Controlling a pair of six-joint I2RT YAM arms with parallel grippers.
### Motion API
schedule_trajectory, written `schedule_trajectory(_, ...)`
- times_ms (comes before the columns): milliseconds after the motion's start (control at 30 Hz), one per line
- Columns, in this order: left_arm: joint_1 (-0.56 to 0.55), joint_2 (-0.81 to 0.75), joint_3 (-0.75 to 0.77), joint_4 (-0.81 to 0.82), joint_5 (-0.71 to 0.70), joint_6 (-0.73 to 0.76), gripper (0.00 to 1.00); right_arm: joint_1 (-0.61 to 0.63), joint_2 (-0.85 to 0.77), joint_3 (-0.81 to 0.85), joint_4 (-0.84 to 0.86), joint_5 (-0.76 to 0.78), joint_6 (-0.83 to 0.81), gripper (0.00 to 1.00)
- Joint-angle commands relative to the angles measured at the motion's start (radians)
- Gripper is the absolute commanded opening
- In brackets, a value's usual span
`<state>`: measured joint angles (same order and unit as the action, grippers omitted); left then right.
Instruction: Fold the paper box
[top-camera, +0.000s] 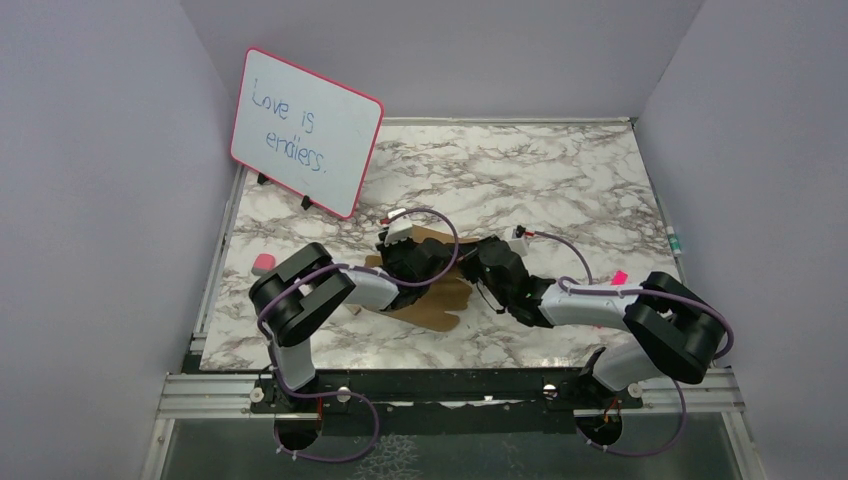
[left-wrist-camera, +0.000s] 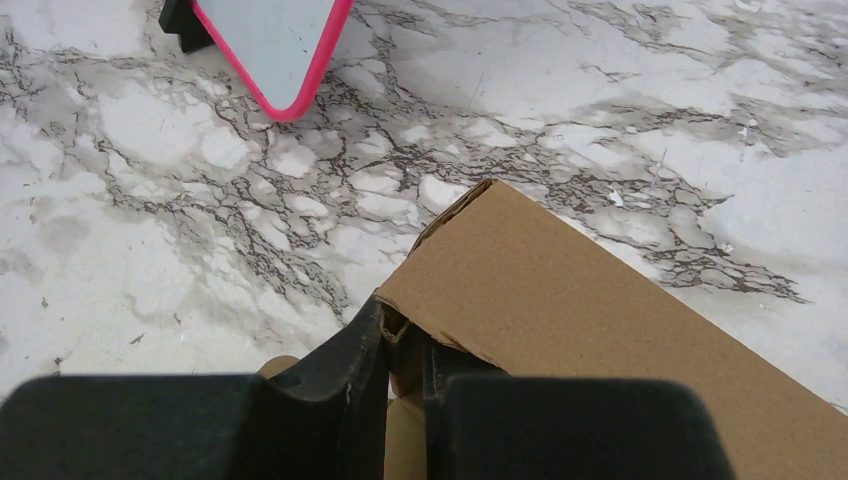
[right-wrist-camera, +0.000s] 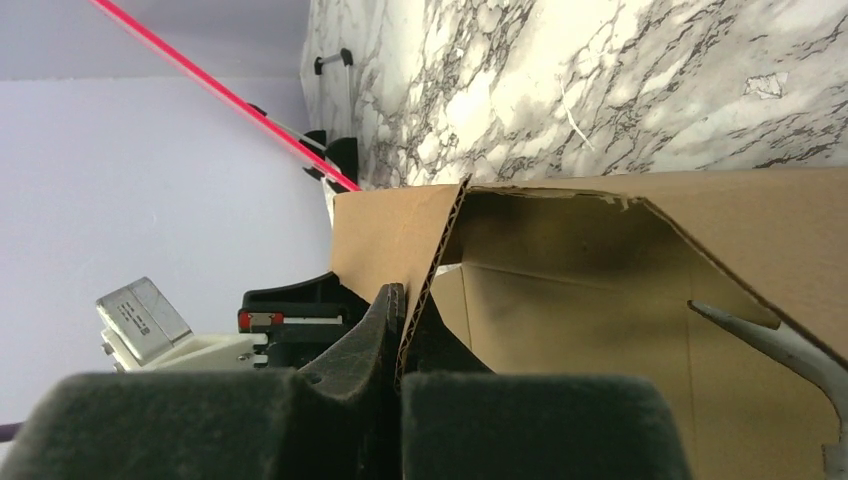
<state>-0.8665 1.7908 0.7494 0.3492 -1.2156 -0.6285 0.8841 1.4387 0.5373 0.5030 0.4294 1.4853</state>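
Black fingers of the left gripper (left-wrist-camera: 400, 345) fill the foreground, pinched together on a frayed corner of the paper box (left-wrist-camera: 560, 300). Right gripper (right-wrist-camera: 400, 315) likewise clamped on an upright corrugated edge. Box partly raised at the near centre of the table (top-camera: 560, 180), between both arms. Bare marble lies beyond it and to the right. Pink-framed whiteboard (top-camera: 305, 130) stands at far left, well apart. Grey walls (top-camera: 100, 200) bound three sides.

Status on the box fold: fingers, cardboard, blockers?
Both pinching: left fingers on paper box wall corner, right fingers on flap edge. Box half-raised, mid-table. Pink whiteboard back-left, apart.
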Motion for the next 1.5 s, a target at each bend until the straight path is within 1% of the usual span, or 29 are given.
schedule_trajectory(0,0.067,-0.019,0.042,-0.364,-0.104,-0.070,0.00,0.027,-0.051,0.009,-0.089,0.000,-0.062,0.02)
schedule_trajectory(133,0.069,-0.025,0.014,-0.342,-0.037,-0.075,0.00,0.026,-0.025,0.013,-0.077,-0.027,-0.056,0.03)
schedule_trajectory(233,0.069,-0.044,-0.024,-0.261,0.048,-0.051,0.01,0.027,-0.014,0.009,-0.063,-0.038,-0.059,0.06)
schedule_trajectory(333,0.068,-0.081,-0.064,-0.187,0.114,-0.019,0.08,0.026,-0.009,0.010,-0.057,-0.030,-0.072,0.11)
schedule_trajectory(467,0.069,-0.125,-0.097,-0.148,0.173,-0.012,0.18,0.027,0.003,0.016,-0.047,-0.029,-0.092,0.16)
schedule_trajectory(600,0.069,-0.169,-0.132,-0.120,0.220,-0.003,0.28,0.027,0.010,0.016,-0.035,-0.030,-0.099,0.18)
schedule_trajectory(800,0.068,-0.240,-0.180,-0.100,0.298,0.005,0.33,0.026,0.017,0.022,-0.025,-0.035,-0.121,0.20)
schedule_trajectory(933,0.067,-0.293,-0.199,-0.122,0.329,0.003,0.39,0.027,0.015,0.025,-0.004,-0.043,-0.172,0.27)
schedule_trajectory(1067,0.068,-0.361,-0.213,-0.183,0.345,-0.009,0.48,0.026,0.000,0.017,0.010,-0.026,-0.277,0.40)
schedule_trajectory(1133,0.068,-0.404,-0.217,-0.222,0.366,-0.012,0.54,0.021,-0.005,0.013,0.025,-0.023,-0.364,0.47)
schedule_trajectory(1233,0.068,-0.476,-0.224,-0.286,0.419,-0.018,0.60,-0.011,-0.003,0.026,0.043,-0.074,-0.504,0.63)
schedule_trajectory(1367,0.069,-0.589,-0.222,-0.385,0.490,-0.013,0.69,-0.108,0.057,0.090,0.047,-0.249,-0.746,0.65)
schedule_trajectory(1467,0.070,-0.675,-0.206,-0.426,0.535,0.034,0.75,-0.193,0.120,0.136,0.052,-0.372,-0.880,0.65)
